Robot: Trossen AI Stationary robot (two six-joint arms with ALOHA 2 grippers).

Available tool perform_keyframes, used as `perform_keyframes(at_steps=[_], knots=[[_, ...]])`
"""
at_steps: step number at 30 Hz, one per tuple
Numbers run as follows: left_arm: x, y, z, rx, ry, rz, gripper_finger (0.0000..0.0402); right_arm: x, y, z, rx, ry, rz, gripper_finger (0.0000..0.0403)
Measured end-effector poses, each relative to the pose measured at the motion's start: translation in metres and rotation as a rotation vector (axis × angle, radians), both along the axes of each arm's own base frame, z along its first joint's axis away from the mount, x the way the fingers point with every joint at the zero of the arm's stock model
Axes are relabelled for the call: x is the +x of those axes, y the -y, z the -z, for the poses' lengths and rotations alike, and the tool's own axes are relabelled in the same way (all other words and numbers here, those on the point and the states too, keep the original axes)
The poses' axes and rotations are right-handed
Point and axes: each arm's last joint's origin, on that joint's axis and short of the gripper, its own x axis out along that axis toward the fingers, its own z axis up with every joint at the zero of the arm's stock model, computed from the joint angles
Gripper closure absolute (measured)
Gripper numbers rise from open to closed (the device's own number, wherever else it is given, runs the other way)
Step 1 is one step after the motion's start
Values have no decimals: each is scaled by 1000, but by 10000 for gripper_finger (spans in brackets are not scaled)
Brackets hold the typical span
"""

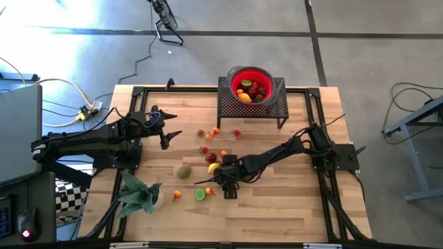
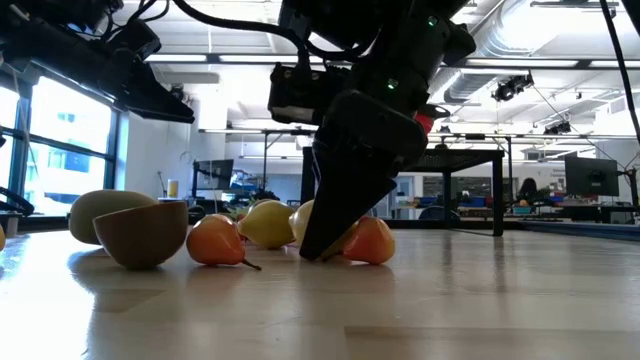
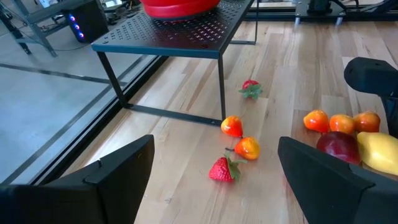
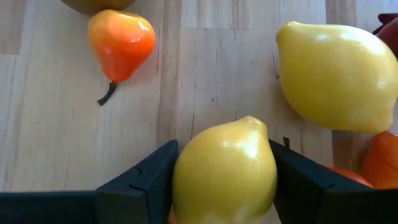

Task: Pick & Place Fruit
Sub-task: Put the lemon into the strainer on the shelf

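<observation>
No brand, label or writing can be read anywhere.

The landmark is the black perforated stand [image 1: 252,102] at the far edge of the tabletop [image 1: 291,200], which carries a red bowl [image 1: 251,83] with fruit in it. Well in front of the stand, toward the near edge, the right tool [image 1: 223,178] is down among the loose fruit. Its fingers [image 4: 146,180] stand on either side of a yellow lemon [image 4: 225,169], right against it, so it looks gripped or nearly so. A second lemon [image 4: 339,76] lies just beside it, and an orange pear-shaped fruit [image 4: 120,37] with a stem lies near.

The left tool [image 1: 168,131] hangs to the left of the stand, above the tabletop, its fingers [image 3: 112,177] wide apart and holding nothing. Between it and the stand lie a strawberry [image 3: 222,169], two small orange fruits [image 3: 240,137] and another strawberry [image 3: 250,88].

A kiwi [image 1: 183,171], a lime half [image 1: 200,194] and a green leafy plant [image 1: 138,194] lie farther from the stand, near the front left.
</observation>
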Motion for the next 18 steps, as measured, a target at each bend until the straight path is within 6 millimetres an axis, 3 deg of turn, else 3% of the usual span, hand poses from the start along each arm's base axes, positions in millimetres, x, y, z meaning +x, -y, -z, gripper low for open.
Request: perform_keyframes(at_steps=[4, 11, 18], knots=[[0, 0, 0, 0, 0, 0, 64, 0, 0, 0, 0, 1, 0, 195], [0, 0, 0, 0, 0, 0, 64, 1, 2, 0, 25, 0, 57, 144], [0, 0, 0, 0, 0, 0, 64, 1, 3, 0, 51, -1, 115, 137]])
